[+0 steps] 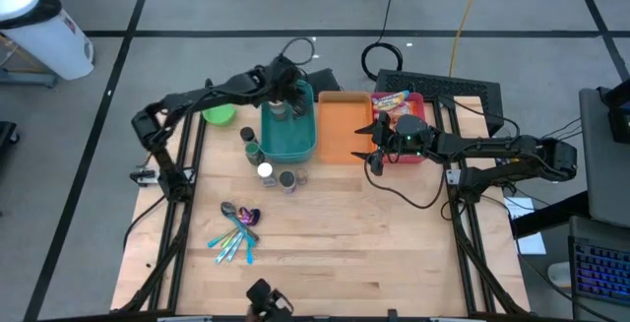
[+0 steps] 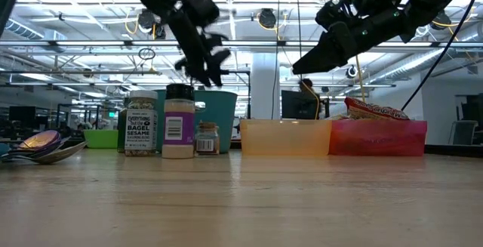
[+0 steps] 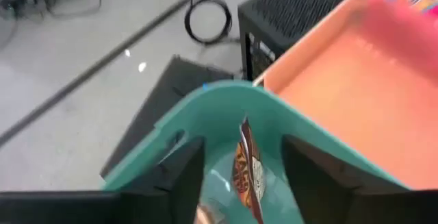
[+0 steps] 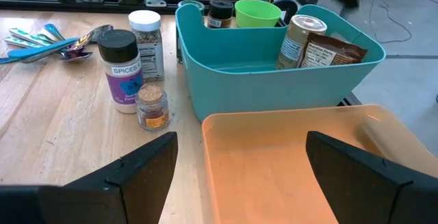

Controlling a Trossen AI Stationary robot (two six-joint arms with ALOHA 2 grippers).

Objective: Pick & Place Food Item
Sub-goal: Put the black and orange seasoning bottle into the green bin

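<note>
A: Spoons point(image 2: 41, 145) sit closest to the low camera, at the near-left of the counter point(image 1: 335, 233), next to the blue-green utensils point(image 1: 232, 246). Where are your grippers?

B: My left gripper point(image 3: 239, 176) hangs over the far end of the teal bin point(image 1: 291, 135). Fingers point(image 3: 181, 176) apart, nothing clamped.

A: Food item?

B: Brown snack packet point(image 3: 248, 172) stands on edge inside the teal bin, right between my left fingers, not gripped. Right wrist view shows it point(image 4: 332, 49) leaning beside a tall canister point(image 4: 299, 40) in the same bin.

A: Right side?

B: My right gripper point(image 4: 239, 162) hovers above the orange bin point(image 1: 342, 127), fingers wide apart, empty. Orange bin has nothing in it.

A: Rest?

B: Red bin point(image 1: 413, 105) just beside the orange one holds a snack bag point(image 1: 391, 98). Spice jars point(image 2: 166, 122) stand on the counter in front of the teal bin. Green bowl point(image 1: 219, 115) sits left of the teal bin.
</note>
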